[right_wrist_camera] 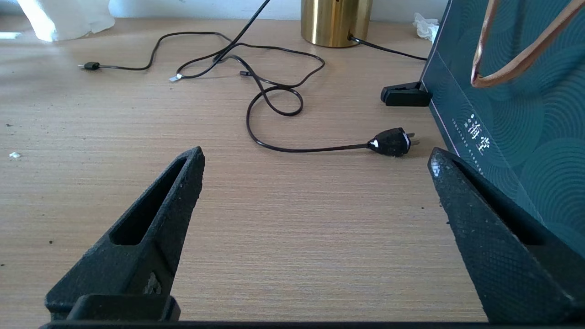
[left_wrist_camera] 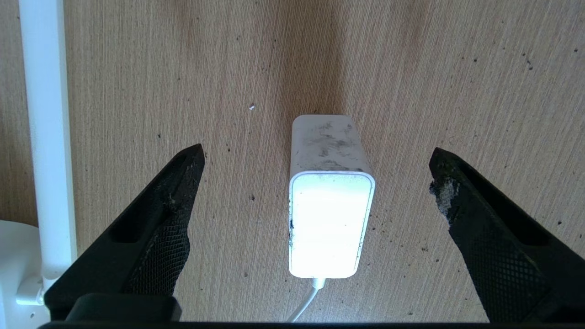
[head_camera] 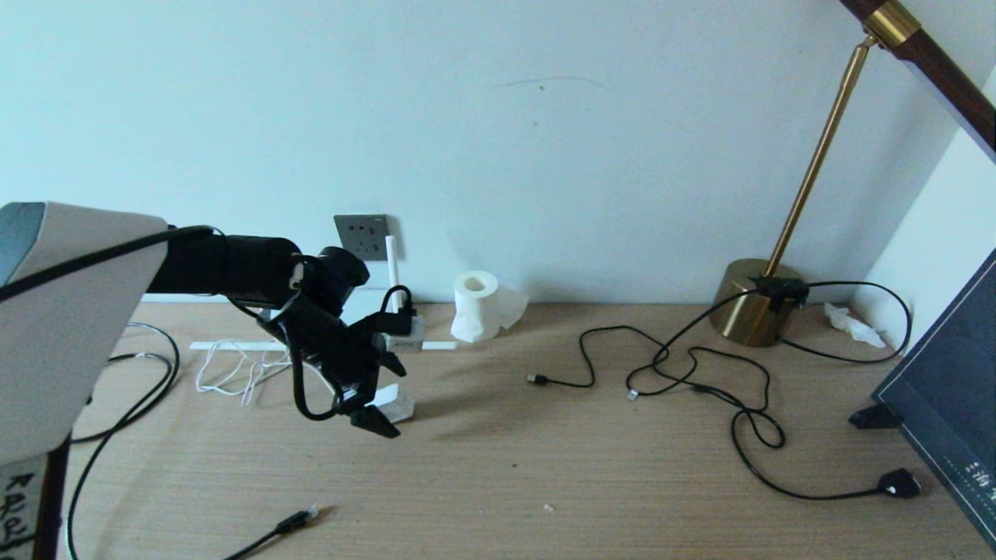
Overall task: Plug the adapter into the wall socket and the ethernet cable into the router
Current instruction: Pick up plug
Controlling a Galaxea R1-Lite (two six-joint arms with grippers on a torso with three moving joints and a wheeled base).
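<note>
Wall: plain pale blue-white painted wall [head_camera: 545,140], faint scuff marks.
Surface: light wood-grain desk top [head_camera: 545,467].
Lighting: brass desk lamp with round base [head_camera: 751,303], far right corner.

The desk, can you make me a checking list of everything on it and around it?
Surface: wooden desk, dusty specks.
Job's things: adapter lying on the desk, unplugged; wall socket empty; router by the wall; ethernet cable loose at the front.
Clutter: tissue roll, crumpled tissue.
Grippers: left end effector open, straddling the adapter, not touching; right end effector open over bare desk.
Cables: black cords, chunky plug.
Surroundings: brass lamp, dark bag, pale wall.
</note>
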